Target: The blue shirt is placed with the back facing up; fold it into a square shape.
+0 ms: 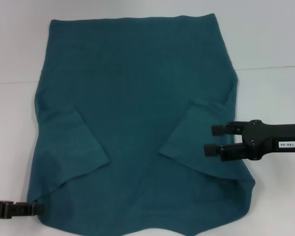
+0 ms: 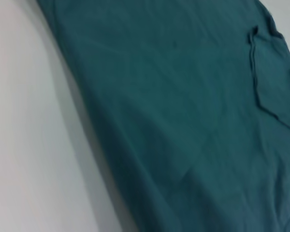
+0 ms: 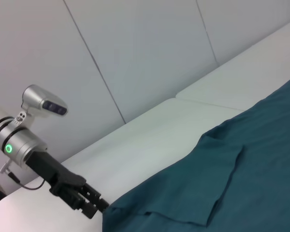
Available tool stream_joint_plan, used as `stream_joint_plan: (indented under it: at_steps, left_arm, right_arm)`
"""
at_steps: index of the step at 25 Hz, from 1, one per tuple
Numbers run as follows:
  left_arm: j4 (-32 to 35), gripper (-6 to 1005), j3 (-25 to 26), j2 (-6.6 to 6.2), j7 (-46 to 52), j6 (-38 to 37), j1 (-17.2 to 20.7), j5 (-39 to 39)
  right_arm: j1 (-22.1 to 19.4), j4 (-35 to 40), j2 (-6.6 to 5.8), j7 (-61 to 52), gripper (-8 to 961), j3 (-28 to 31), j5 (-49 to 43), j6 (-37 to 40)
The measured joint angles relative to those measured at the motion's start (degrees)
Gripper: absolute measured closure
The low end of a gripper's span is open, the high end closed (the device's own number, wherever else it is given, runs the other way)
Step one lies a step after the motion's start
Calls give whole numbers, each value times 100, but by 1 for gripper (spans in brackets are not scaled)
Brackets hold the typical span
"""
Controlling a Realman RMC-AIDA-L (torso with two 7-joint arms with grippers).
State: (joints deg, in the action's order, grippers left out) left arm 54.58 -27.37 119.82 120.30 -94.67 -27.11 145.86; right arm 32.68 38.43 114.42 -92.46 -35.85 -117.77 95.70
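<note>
— Where's the shirt lying?
— The large dark teal-blue cotton T-shirt (image 1: pixel 137 123) is spread flat on the white desk (image 1: pixel 270 39), plain side up, both short sleeves folded inward over the body. It covers the middle of the desk and reaches to the near edge.
— And the arms?
— The left gripper (image 1: pixel 32 209) sits low at the near left corner of the desk, its tip touching the shirt's edge; I cannot tell how its jaws stand. The right gripper (image 1: pixel 215 139) hovers over the shirt's right border beside the folded sleeve, its jaws spread, holding nothing.
</note>
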Motion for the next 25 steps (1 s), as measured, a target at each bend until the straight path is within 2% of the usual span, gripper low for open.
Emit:
stream_joint_plan:
  at_steps: [25]
  left_arm:
    - [-155,295,-48,47,-30,45,-12,18]
  right_arm:
    - [21,6,-27,-18,28,231,19,54]
